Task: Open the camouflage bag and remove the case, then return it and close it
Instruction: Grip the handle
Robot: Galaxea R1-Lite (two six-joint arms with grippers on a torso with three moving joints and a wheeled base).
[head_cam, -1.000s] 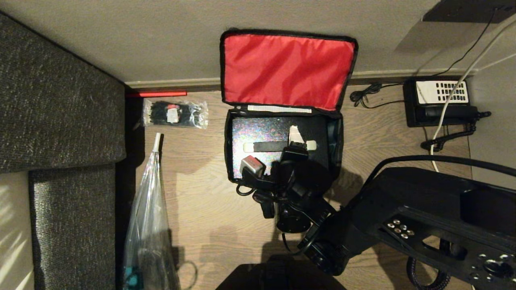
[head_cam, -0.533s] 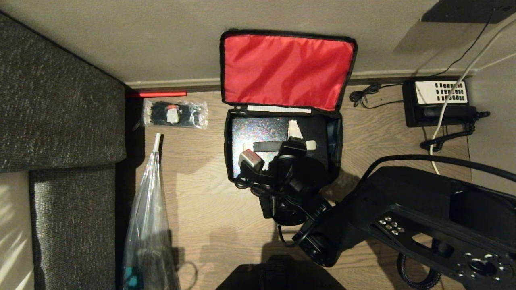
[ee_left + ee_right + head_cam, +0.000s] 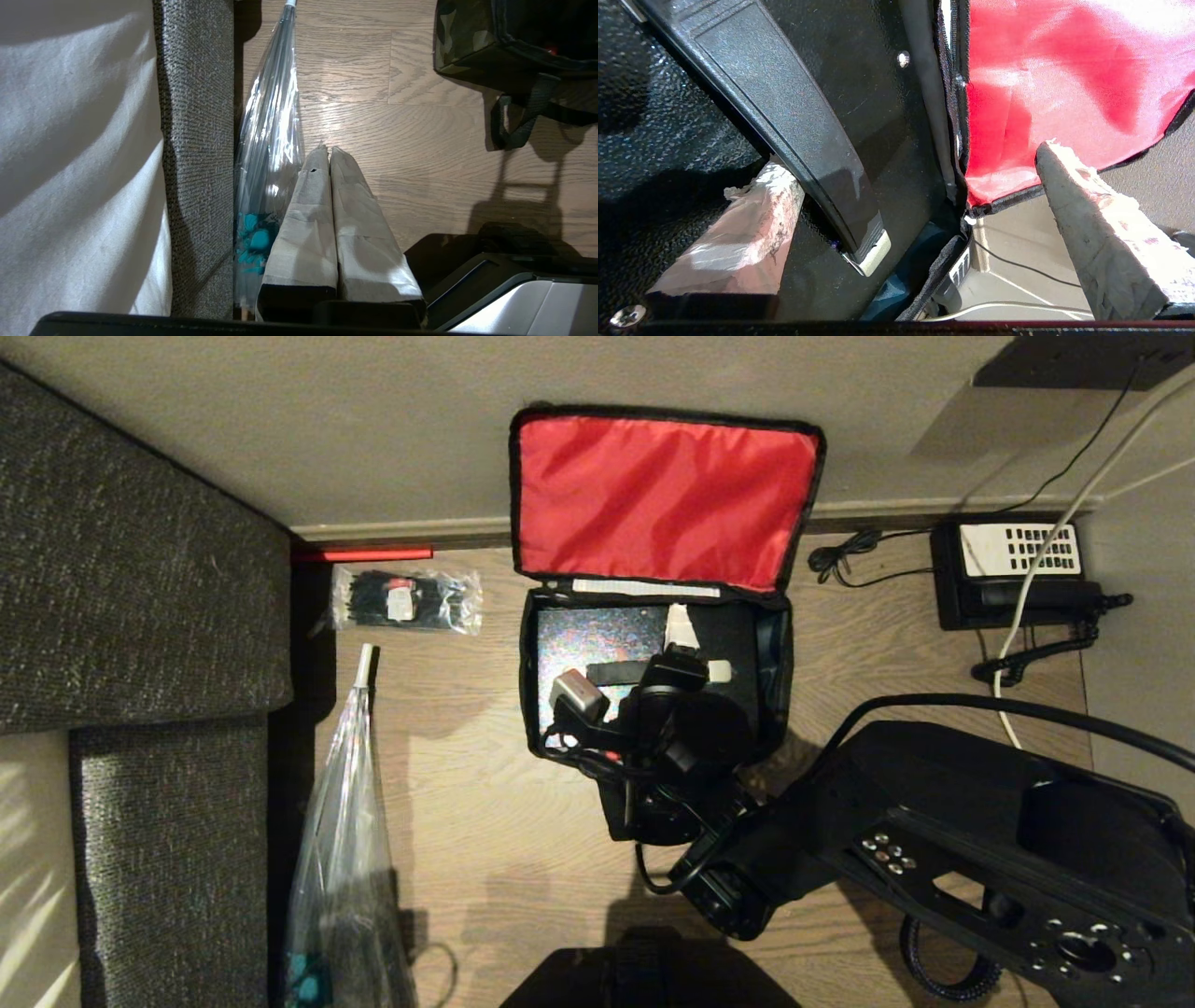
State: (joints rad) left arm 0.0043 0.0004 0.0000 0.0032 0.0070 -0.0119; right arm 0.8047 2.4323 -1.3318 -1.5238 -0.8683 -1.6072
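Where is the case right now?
In the head view the case lies inside the open camouflage bag, centre of the floor, below the red flap, with the open right gripper over it.

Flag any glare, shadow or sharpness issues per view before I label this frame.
Head view: speckled glare on the case; arm shadow over the camouflage bag.
Left wrist view: bright reflections on the clear plastic bag and the floor.
Right wrist view: red lining washed out in patches; right claw fingertips soft.
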